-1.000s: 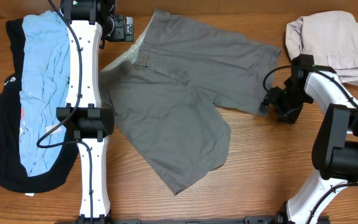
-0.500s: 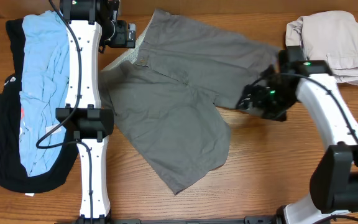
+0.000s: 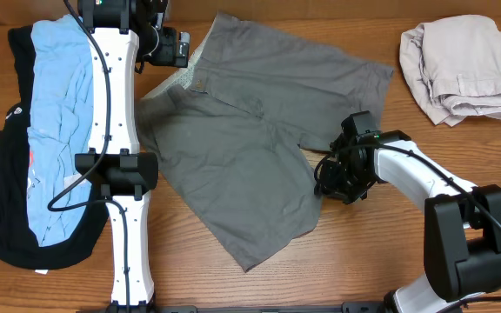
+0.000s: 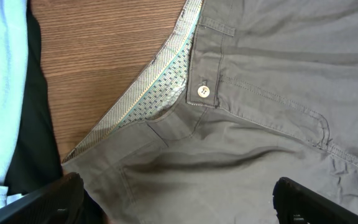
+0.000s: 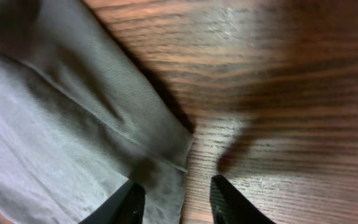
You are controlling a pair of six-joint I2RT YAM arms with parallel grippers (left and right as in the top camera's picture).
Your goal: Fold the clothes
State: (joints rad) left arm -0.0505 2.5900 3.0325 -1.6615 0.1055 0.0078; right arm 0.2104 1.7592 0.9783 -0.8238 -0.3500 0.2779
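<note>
The shorts (image 3: 250,130) are spread mid-desk (image 3: 364,261), waistband (image 4: 166,81) toward the far-left corner and legs toward the right and near edges. The near leg's hem corner (image 5: 178,155) is straddled by the right gripper (image 5: 176,202), fingers closing on the cloth edge, with bare desk to its right. The left gripper (image 4: 179,205) hangs wide open and empty over the waistband.

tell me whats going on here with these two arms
Two robot arms are getting set to fold grey shorts spread flat on the table. The left pincer hovers open over the waistband near the button; the right pincer is closing on the hem corner of one leg. The shorts are not folded yet. A light-blue shirt and black garment wait at the left; a beige garment lies at the far right.
</note>
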